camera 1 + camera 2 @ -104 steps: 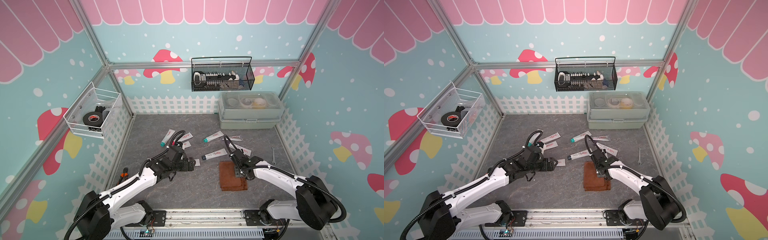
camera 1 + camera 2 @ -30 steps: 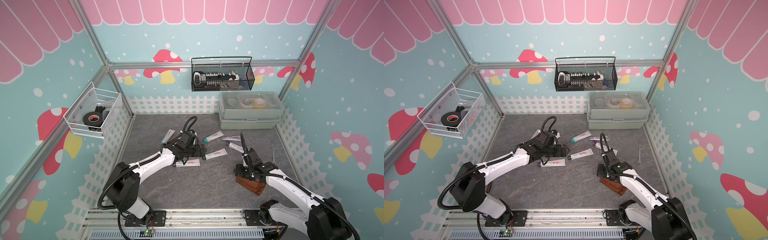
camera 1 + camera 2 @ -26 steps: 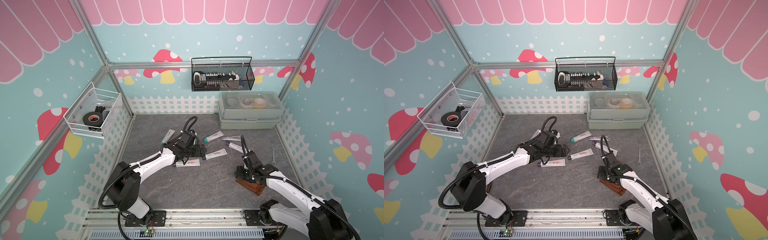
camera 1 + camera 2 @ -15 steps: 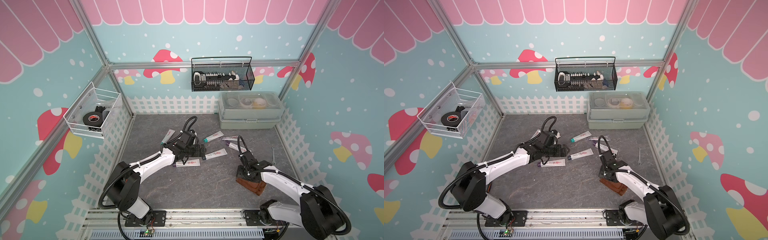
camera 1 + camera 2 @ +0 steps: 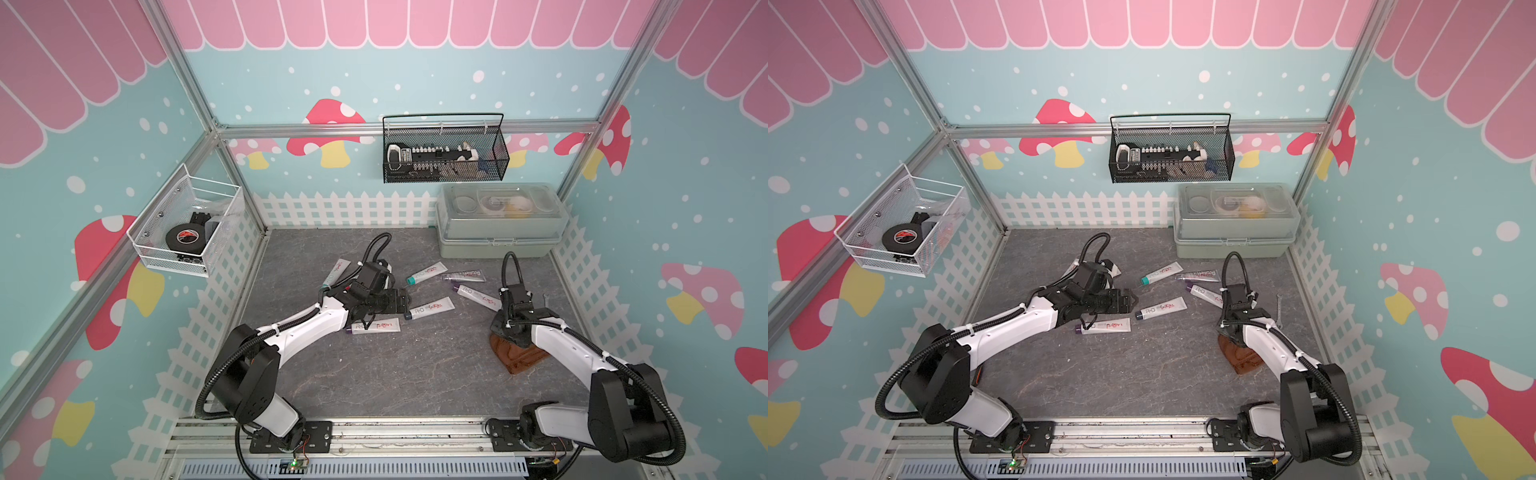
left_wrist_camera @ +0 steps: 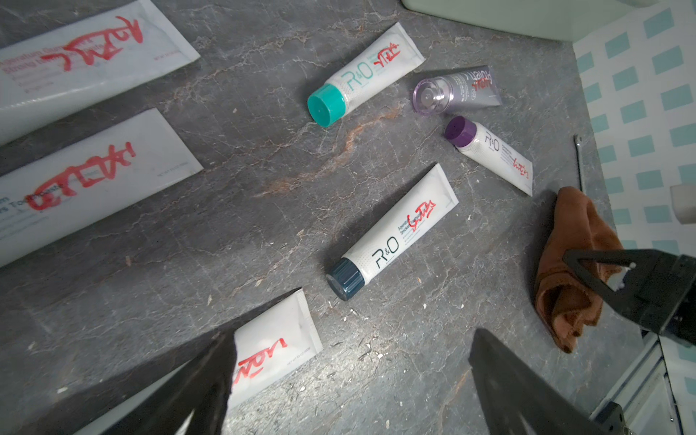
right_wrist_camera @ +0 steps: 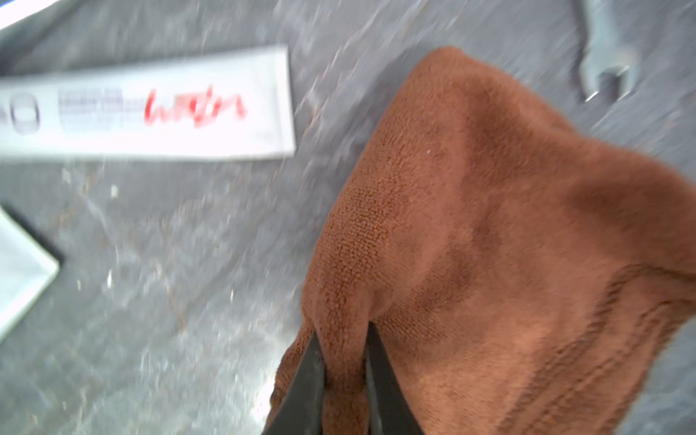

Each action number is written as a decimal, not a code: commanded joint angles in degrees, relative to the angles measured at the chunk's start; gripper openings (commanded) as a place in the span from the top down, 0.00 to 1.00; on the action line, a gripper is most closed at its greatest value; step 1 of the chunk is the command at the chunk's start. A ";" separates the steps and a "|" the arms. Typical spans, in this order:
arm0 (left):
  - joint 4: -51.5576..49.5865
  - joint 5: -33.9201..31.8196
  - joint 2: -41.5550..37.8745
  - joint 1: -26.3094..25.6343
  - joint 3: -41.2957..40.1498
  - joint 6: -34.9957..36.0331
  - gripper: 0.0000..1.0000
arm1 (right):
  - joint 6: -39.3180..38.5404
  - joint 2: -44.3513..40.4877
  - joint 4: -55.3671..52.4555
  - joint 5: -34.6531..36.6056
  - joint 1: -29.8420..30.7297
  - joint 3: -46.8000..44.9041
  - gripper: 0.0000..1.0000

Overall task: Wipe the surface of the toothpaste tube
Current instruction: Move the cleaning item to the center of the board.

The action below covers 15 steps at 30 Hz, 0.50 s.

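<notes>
One change: the right end effector (image 7: 341, 331) now pinches the brown cloth (image 7: 489, 226), so it looks ready to wipe a toothpaste tube (image 6: 391, 233); the left end effector (image 6: 352, 337) is wide apart.

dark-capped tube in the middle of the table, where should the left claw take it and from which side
Grip the dark-capped tube across its round body just behind the cap. Come straight down from above with the open left claw turned crosswise to it. The tube lies flat with nothing touching either long side. The crimped end is wide and thin, so it is poor to pinch.
</notes>
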 commanded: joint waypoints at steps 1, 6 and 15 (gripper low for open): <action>2.96 3.32 -0.41 0.24 -0.89 0.56 0.05 | -2.35 3.40 1.88 -0.85 -3.66 2.03 0.82; 2.71 5.24 2.77 -1.10 3.62 2.58 0.05 | -4.96 7.94 3.21 -8.92 -6.15 4.97 0.73; -5.81 6.98 18.03 -4.13 23.55 10.02 0.04 | -9.18 -3.66 -1.02 -12.65 -6.15 5.11 0.16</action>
